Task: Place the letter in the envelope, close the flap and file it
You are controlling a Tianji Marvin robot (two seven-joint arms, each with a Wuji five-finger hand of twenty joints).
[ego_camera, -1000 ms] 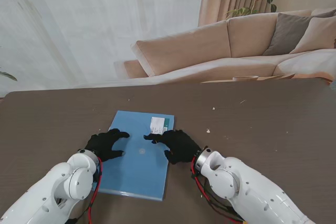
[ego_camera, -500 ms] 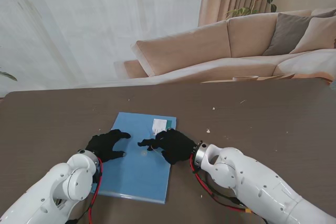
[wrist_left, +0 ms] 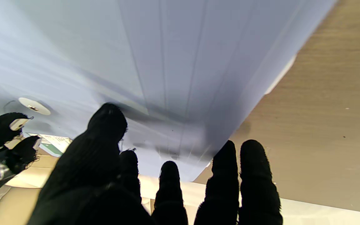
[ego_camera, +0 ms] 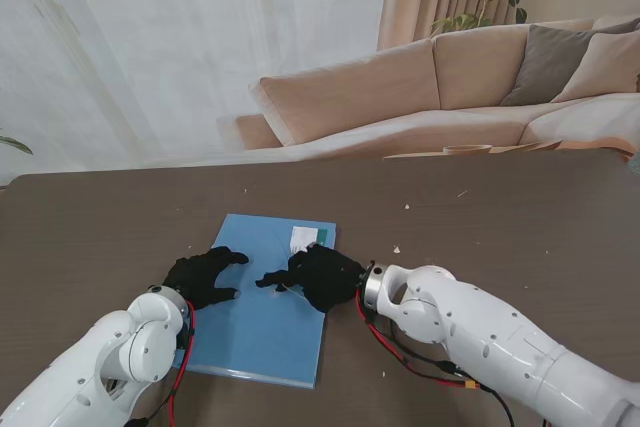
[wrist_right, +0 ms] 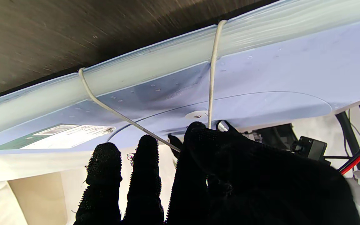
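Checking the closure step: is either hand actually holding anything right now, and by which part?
The right hand pinches the envelope's white closure string, near the flap's button. The left hand grips nothing, resting flat on the envelope.

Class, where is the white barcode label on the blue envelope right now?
In the stand view, the white barcode label sits at the blue envelope's far right corner, just beyond the right hand.

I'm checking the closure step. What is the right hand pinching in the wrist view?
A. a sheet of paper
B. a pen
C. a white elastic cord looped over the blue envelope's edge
C: the right hand holds the white cord, which wraps over the blue envelope edge.
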